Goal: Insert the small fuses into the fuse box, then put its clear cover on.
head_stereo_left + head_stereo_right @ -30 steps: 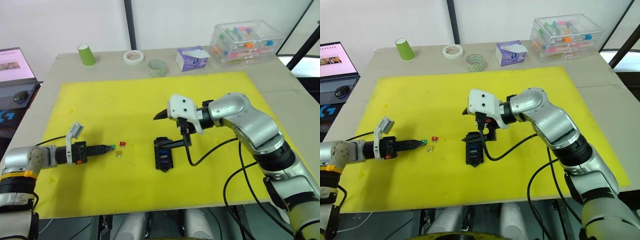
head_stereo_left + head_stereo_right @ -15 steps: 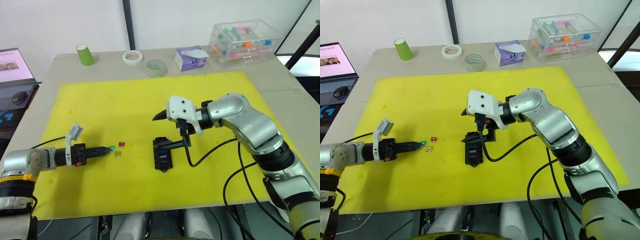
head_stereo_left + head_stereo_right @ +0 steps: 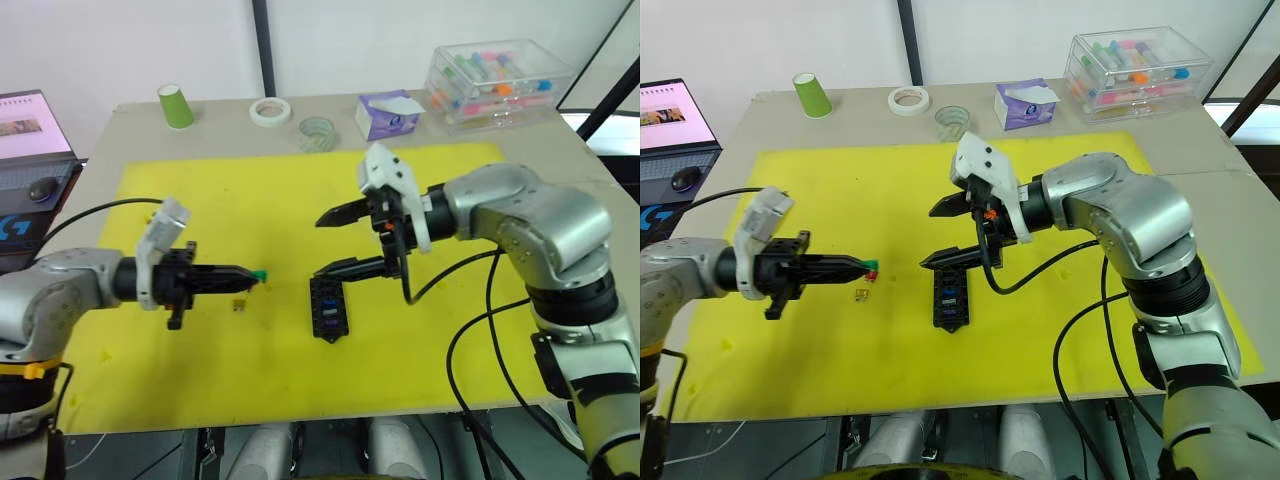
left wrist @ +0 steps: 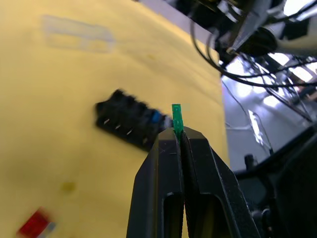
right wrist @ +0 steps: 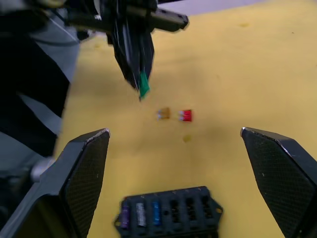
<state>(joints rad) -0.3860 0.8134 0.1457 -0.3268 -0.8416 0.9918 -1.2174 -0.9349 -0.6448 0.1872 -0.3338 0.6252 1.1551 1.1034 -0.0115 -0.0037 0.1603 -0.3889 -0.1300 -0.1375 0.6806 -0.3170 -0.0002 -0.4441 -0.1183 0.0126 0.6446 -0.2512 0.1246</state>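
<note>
My left gripper (image 3: 250, 273) hovers above the yellow mat (image 3: 200, 350), shut on a green fuse (image 3: 259, 273) that sticks out of its tips (image 4: 176, 118). A red fuse (image 3: 873, 273) and a yellow fuse (image 3: 238, 304) lie on the mat below it. To their right lies the black fuse box (image 3: 328, 305), with purple, grey-clear and blue fuses in its slots (image 5: 141, 215). My right gripper (image 3: 333, 243) hangs wide open well above the box's far end, holding nothing. A faint transparent rectangle (image 4: 77, 35), seemingly the clear cover, lies on the mat past the box.
Along the table's far edge stand a green cup (image 3: 175, 107), a white tape roll (image 3: 270, 110), a clear tape roll (image 3: 314, 133), a purple tissue box (image 3: 390, 113) and a clear case of tubes (image 3: 500, 80). A laptop (image 3: 30, 125) sits at left. Black cables (image 3: 455, 285) hang from my right arm.
My left gripper has risen off the mat and moved right toward the fuse box, carrying the green fuse. My right gripper has risen further above the box's end. The head camera has barely shifted.
</note>
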